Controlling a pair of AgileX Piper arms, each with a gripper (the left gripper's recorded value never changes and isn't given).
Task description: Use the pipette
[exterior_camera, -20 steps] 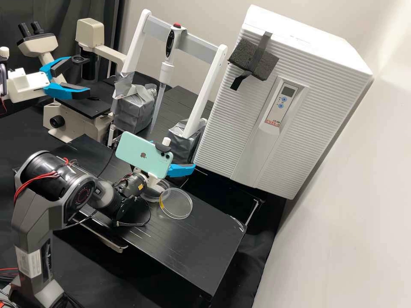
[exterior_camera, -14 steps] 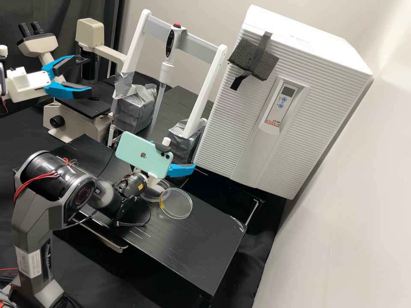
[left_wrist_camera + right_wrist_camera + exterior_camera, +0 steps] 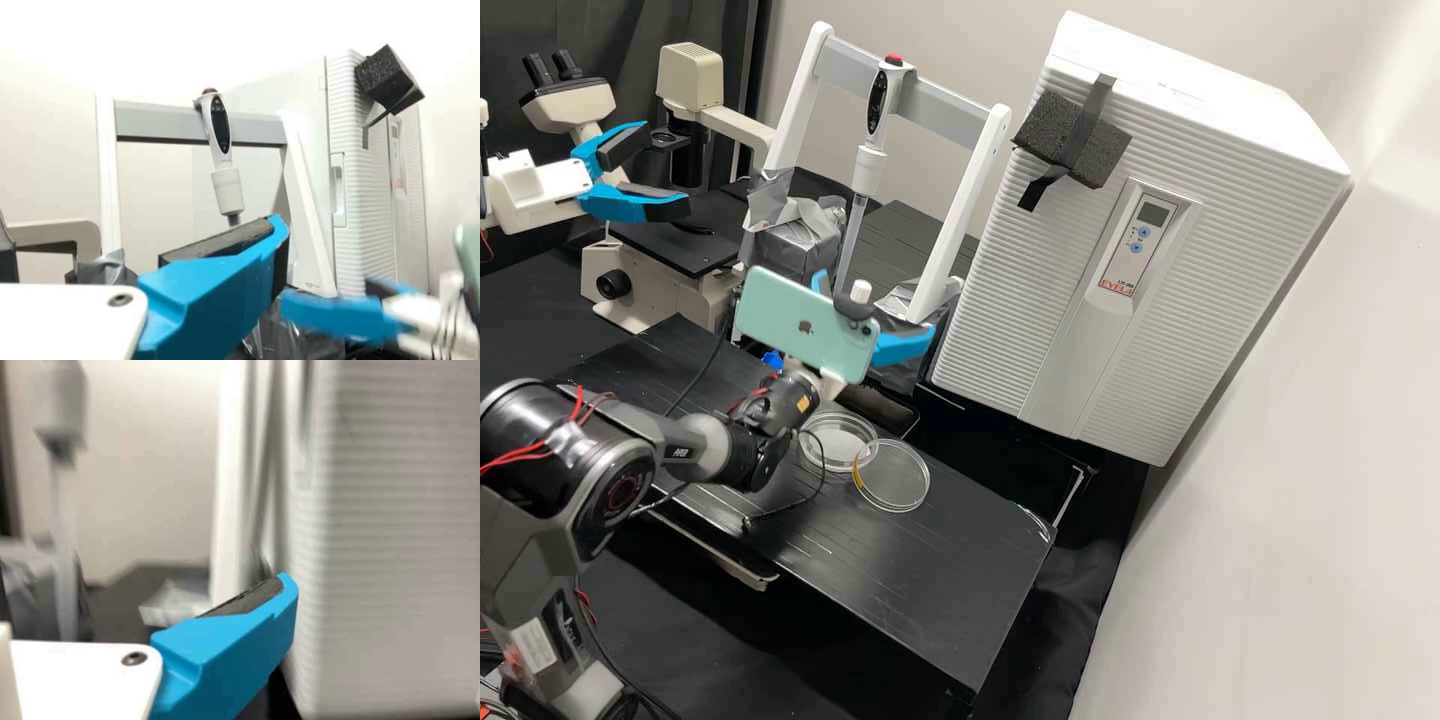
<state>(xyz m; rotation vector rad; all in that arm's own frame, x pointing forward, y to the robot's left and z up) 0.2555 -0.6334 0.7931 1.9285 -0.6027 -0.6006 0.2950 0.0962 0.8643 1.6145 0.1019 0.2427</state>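
Our right gripper (image 3: 885,335) is spread with nothing in it, low beside the white rack (image 3: 960,215), and the teal phone (image 3: 805,335) on its wrist hides half of it in the high view. Our left gripper (image 3: 665,172) is spread wide and empty too, over by the microscope (image 3: 630,280). We've got a big ribbed white unit (image 3: 1120,240) right next to the rack and two clear petri dishes (image 3: 892,475) touching on the black platform (image 3: 930,570). The pipette (image 3: 875,120) hangs upright from the rack's grey crossbar: white body, dark panel, red button on top, tip pointing down.
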